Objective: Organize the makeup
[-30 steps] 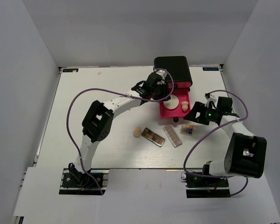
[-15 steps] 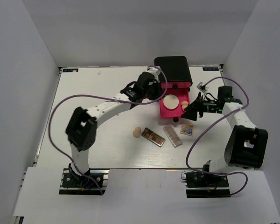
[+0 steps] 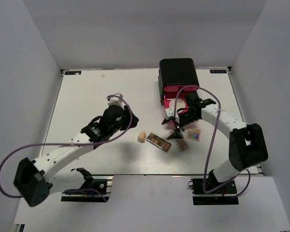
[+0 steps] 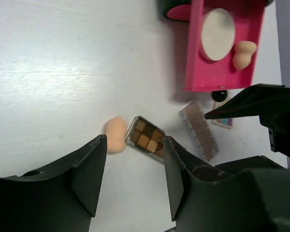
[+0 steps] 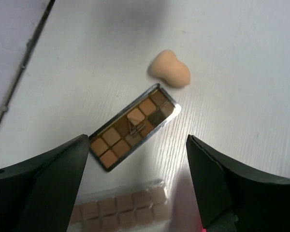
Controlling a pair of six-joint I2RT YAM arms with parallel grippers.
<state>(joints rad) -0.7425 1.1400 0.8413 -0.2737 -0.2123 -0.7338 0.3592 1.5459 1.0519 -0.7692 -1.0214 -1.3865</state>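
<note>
Box in black [image 3: 178,71] has its pink drawer [image 4: 193,58] out, far ahead of the left fingers [image 4: 87,174], holding the round cream puff [image 4: 216,34] and one beige egg sponge [image 4: 244,50]; those fingers have drawn back, partly spread and empty. Right fingers [image 5: 58,174] have swung in, wide and empty, over the brown rectangular palette [image 5: 133,126], with the clear pinkish palette [image 5: 121,208] near their bases and the second beige egg sponge [image 5: 170,70] beyond their tips, so that sponge looks next.

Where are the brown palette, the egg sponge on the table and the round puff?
brown palette [image 5: 133,126], right wrist view, middle pans.
egg sponge [image 5: 170,71], right wrist view, its middle.
round puff [image 4: 217,35], left wrist view, its centre.
</note>
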